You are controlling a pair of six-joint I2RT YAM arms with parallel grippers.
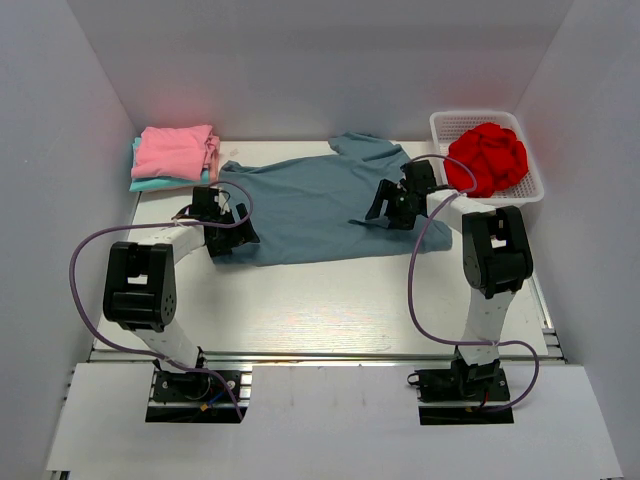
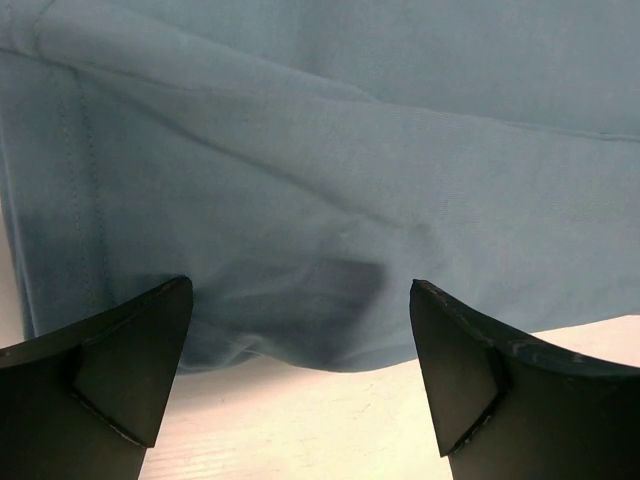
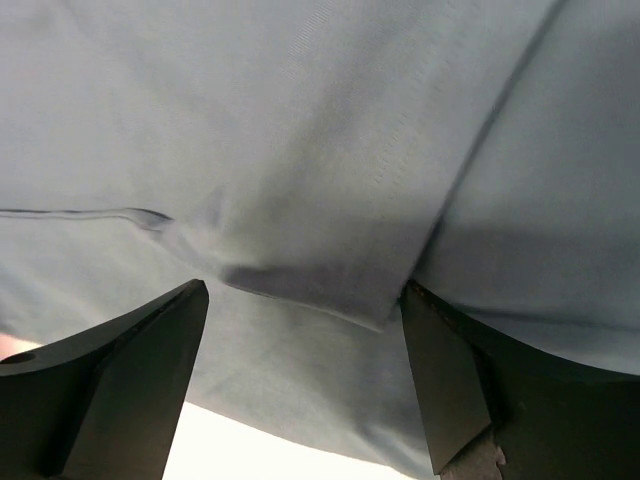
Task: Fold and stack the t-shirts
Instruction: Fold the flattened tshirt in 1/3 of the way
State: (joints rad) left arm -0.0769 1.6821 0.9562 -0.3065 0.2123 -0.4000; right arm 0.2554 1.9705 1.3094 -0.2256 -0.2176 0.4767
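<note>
A dusty blue-grey t-shirt (image 1: 320, 205) lies spread across the middle of the table. My left gripper (image 1: 232, 238) is open at its left hem corner; in the left wrist view the cloth edge (image 2: 330, 300) lies between and just beyond the open fingers (image 2: 130, 370). My right gripper (image 1: 388, 212) is open over the shirt's right side near a sleeve; a fold of cloth (image 3: 320, 270) lies between its fingers (image 3: 450, 380). Folded pink (image 1: 175, 150) and teal (image 1: 155, 184) t-shirts are stacked at the back left. A bright red t-shirt (image 1: 488, 157) is bunched in the basket.
A white mesh basket (image 1: 445, 125) stands at the back right corner. White walls enclose the table on three sides. Purple cables loop from both arms above the white tabletop (image 1: 330, 300) near the front.
</note>
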